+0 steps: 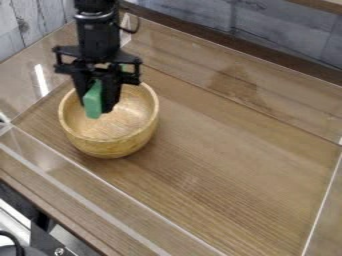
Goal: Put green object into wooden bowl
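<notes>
The wooden bowl point(115, 130) sits at the left of the table, round, light tan, with thick walls. My gripper point(95, 98) hangs over the bowl's left half, pointing down and shut on the green object point(94, 103), a bright green bar held upright between the black fingers point(80, 90). The bar's lower end hangs above the bowl's floor, a little left of its middle. The black arm rises behind it to the top edge of the picture.
A low clear acrylic wall point(160, 222) runs around the wooden tabletop point(241, 140). A clear angled stand point(96, 20) stands at the back left, partly behind the arm. A grey plank wall lies beyond the table.
</notes>
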You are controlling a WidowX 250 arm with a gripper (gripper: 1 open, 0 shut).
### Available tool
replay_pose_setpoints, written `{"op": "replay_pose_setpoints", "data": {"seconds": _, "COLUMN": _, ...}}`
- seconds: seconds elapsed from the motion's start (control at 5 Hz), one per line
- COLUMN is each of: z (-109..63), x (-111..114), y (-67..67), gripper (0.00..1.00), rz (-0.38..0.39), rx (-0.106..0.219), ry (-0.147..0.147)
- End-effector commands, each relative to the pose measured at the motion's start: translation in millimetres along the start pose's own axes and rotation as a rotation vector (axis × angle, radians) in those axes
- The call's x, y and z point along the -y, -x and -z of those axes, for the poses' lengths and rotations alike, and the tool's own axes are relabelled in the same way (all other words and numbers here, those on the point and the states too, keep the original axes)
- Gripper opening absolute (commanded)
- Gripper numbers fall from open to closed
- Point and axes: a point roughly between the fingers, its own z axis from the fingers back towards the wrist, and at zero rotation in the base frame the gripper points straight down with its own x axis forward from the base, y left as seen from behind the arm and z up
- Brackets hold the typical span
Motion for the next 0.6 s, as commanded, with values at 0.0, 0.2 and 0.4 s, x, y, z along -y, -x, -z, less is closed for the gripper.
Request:
{"op": "replay_pose_setpoints", "data": {"seconds": 0.0, "z": -8.0, "x": -9, "y": -16.8, "gripper": 0.0, "rz": -0.016, "rx": 0.057, "ry": 0.007}}
{"op": "replay_pose_setpoints", "data": {"seconds": 0.2, "z": -3.7, "x": -16, "y": -31.4, "gripper": 0.0, "rz": -0.04, "rx": 0.054, "ry": 0.019}}
{"op": "replay_pose_setpoints", "data": {"seconds": 0.4, "z": 3.6, "x": -25, "y": -28.1, "gripper": 0.0, "rz": -0.055, "rx": 0.051, "ry": 0.027}}
